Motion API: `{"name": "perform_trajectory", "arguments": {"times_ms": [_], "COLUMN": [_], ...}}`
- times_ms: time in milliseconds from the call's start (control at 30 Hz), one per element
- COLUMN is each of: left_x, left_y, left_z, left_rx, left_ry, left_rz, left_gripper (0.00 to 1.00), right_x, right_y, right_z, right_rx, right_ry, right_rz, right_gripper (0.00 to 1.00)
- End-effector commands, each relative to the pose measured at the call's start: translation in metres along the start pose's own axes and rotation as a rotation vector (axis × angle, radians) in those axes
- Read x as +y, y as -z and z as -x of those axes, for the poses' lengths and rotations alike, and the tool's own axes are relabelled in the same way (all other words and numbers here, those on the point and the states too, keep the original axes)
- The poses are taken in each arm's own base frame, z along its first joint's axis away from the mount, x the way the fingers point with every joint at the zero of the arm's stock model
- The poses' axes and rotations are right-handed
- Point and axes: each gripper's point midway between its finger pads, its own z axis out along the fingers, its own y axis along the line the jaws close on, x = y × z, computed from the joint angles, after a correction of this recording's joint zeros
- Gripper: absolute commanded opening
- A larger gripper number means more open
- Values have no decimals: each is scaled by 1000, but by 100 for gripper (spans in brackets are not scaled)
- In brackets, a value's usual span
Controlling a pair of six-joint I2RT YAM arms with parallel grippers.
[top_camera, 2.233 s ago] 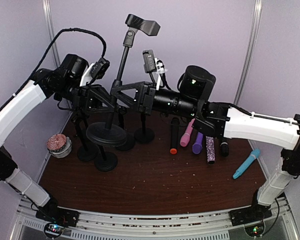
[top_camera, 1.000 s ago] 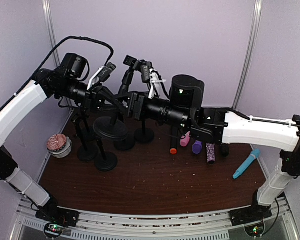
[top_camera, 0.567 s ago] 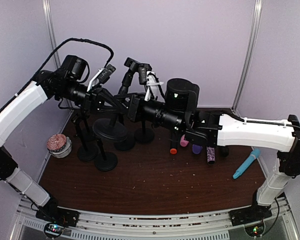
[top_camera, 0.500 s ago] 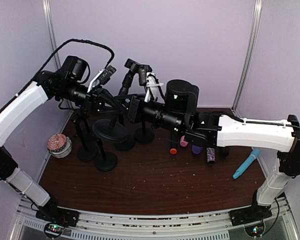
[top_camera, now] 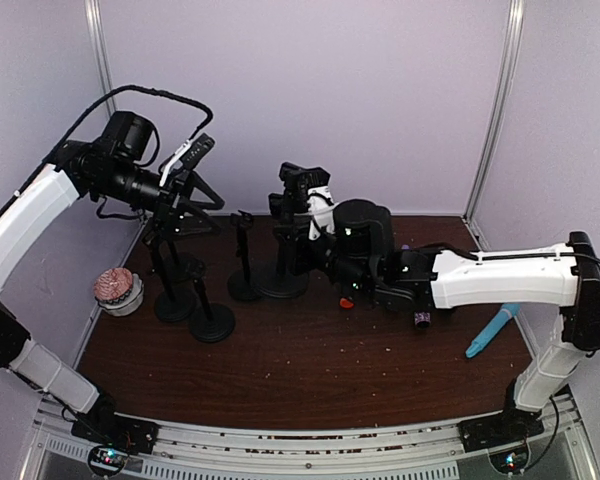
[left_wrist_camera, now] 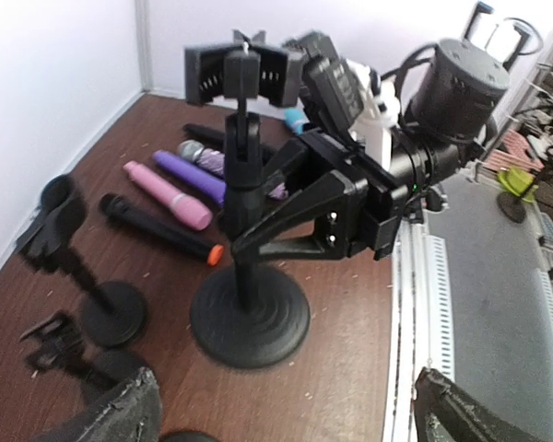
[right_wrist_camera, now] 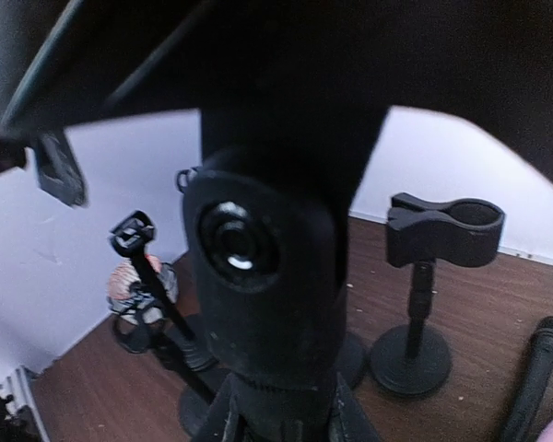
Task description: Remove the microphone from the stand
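The black stand [top_camera: 280,284] is upright with its round base [left_wrist_camera: 249,318] in the air above the brown table. Its clip [left_wrist_camera: 244,74] at the top holds nothing. My right gripper [top_camera: 286,246] is shut on the stand's pole [left_wrist_camera: 243,241], and the stand's joint [right_wrist_camera: 267,276] fills the right wrist view. Several microphones lie flat behind it: a black one with an orange ring [left_wrist_camera: 157,228], a pink one [left_wrist_camera: 166,195] and a purple one [left_wrist_camera: 198,175]. My left gripper [top_camera: 213,214] hangs open, up and to the left of the stand, with nothing between its fingertips [left_wrist_camera: 111,414].
Other empty black stands are close by: one [right_wrist_camera: 424,295] just beside the held stand, and two [top_camera: 212,322] at the left. A pink cupcake-like thing in a bowl [top_camera: 117,288] sits at the far left. A blue microphone [top_camera: 492,330] lies at the right.
My left gripper has opened, let go of the stand and pulled back to the left. My right arm has brought the stand from tilted in the air down towards the table, upright.
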Motion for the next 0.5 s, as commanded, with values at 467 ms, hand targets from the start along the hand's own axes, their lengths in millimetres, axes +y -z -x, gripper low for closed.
{"name": "perform_trajectory", "arguments": {"times_ms": [467], "left_x": [21], "left_y": [49], "left_z": [-2], "left_rx": [15], "left_ry": [5], "left_rz": [219], "left_gripper": [98], "right_x": [-60], "right_y": [-61], "right_z": [-96], "right_rx": [16], "right_ry": [167], "right_rz": [-345], "right_gripper": [0]}}
